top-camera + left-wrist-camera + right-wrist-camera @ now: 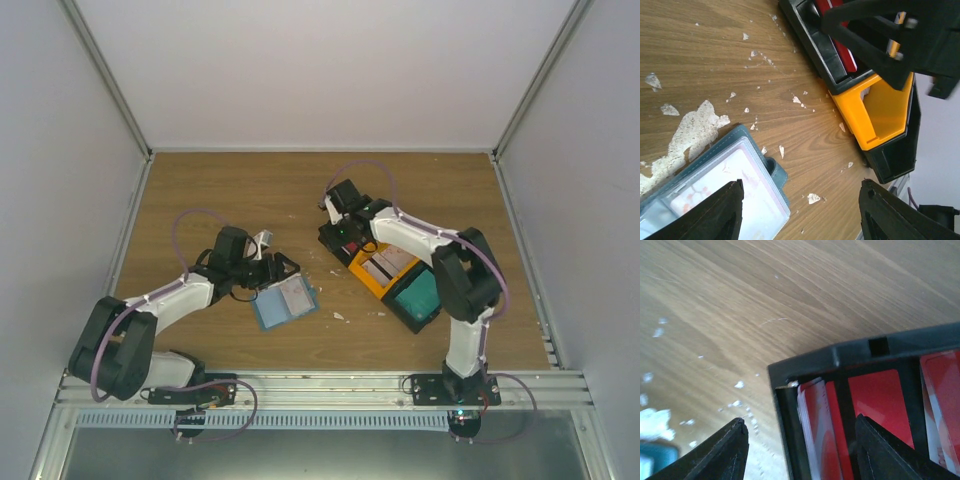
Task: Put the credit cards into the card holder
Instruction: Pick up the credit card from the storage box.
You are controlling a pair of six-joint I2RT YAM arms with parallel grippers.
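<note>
The card holder (285, 302) lies open on the wood, teal-blue with a pale pinkish card under its clear pocket (725, 190). My left gripper (281, 268) hovers over its edge, open, with part of the holder and bare wood between the fingers (800, 212). Several red credit cards (815, 435) stand on edge in a black slotted tray (340, 240). Open as well, my right gripper (800, 447) straddles that tray's corner wall and the nearest cards without holding any. In the left wrist view the red cards (842, 47) show partly behind the right gripper (890, 35).
A yellow bin (383, 270) and a green-teal block (415, 293) sit in the same black tray row, right of the holder. White scraps (695, 125) are scattered on the wood around the holder. Grey enclosure walls stand on three sides.
</note>
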